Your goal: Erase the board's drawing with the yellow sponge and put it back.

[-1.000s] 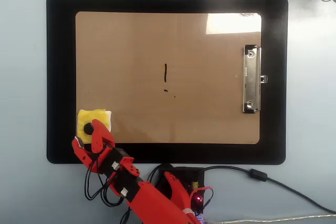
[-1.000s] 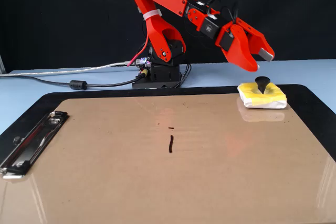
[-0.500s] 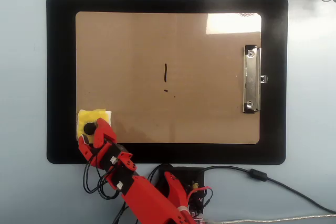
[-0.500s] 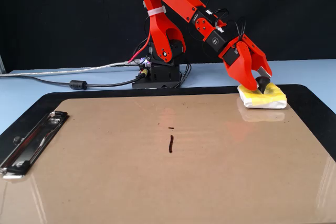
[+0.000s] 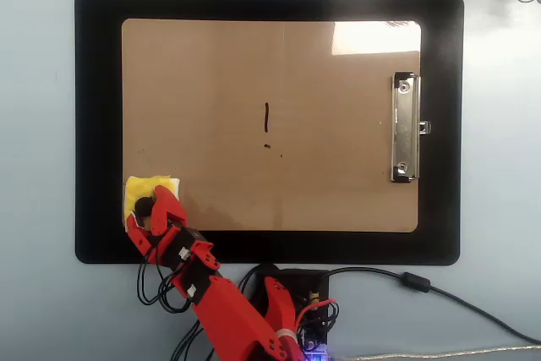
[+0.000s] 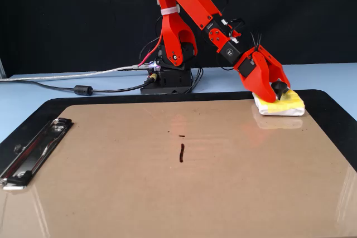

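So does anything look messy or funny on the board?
Only the drawing, a dark stroke with tiny dots mid-board, not yet wiped. The sponge sits at the corner under the fingers. Nothing spilled or broken.

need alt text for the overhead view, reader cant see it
A red robot arm's gripper sits over the yellow sponge at the lower-left corner of the board, its fingers either side of the sponge's black knob. The drawing, a short dark stroke with dots below, remains mid-board, which lies on a black mat with its clip at right.
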Robot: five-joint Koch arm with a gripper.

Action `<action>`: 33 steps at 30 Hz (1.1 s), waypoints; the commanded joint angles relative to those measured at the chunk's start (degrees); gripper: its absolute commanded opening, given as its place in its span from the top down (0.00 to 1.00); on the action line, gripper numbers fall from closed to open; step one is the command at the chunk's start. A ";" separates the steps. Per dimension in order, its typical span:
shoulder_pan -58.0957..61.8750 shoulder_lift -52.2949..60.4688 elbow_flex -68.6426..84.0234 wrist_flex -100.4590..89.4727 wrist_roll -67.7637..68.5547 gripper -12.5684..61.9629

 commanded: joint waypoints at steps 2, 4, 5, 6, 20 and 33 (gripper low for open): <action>-0.62 0.53 -0.44 -1.76 0.09 0.40; -0.53 0.62 -0.35 -1.85 0.18 0.43; -0.53 0.62 -0.35 -1.85 0.09 0.46; -0.44 0.70 -0.09 -2.11 0.09 0.51; 5.36 2.11 2.37 -11.16 -0.26 0.94; 47.46 31.11 -24.43 61.44 1.14 0.94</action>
